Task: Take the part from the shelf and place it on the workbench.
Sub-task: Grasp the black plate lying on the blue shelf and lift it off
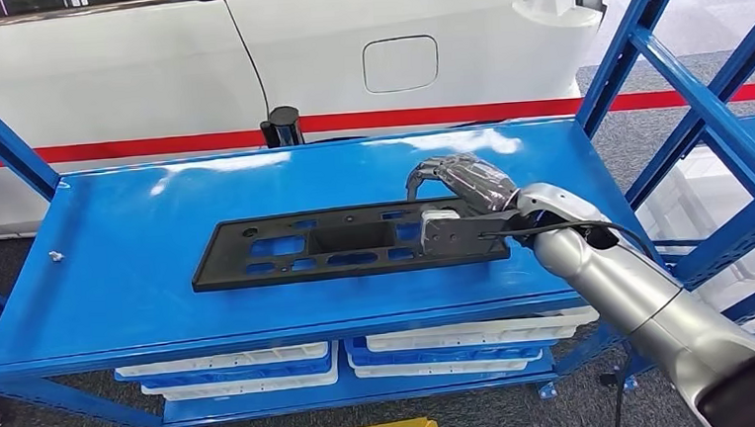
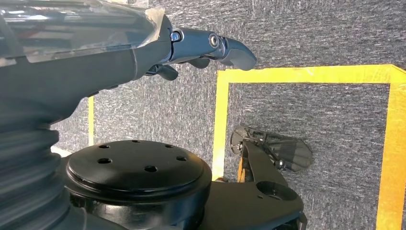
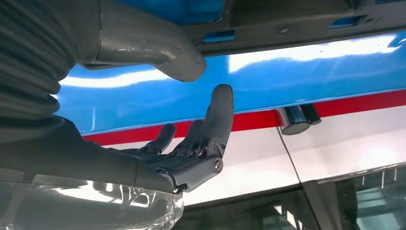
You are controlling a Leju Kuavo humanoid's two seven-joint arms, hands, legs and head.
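The long flat black plastic panel (image 1: 346, 243) is laid lengthwise across the blue desk (image 1: 110, 279), its right end right under the open, empty right robot hand (image 1: 451, 184).

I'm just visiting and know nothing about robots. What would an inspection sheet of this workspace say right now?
Surface: blue workbench, glossy, with glare patches.
Job's things: black part, a long flat panel with cut-outs, lying flat on the workbench.
Clutter: small white bit near the workbench's left edge.
Hands: right hand over the part's right end, fingers apart, holding nothing; left hand hanging over the floor, holding nothing.
Cables: black cable along the right wrist.
Surroundings: white car behind; white trays on the lower level; yellow floor tape.
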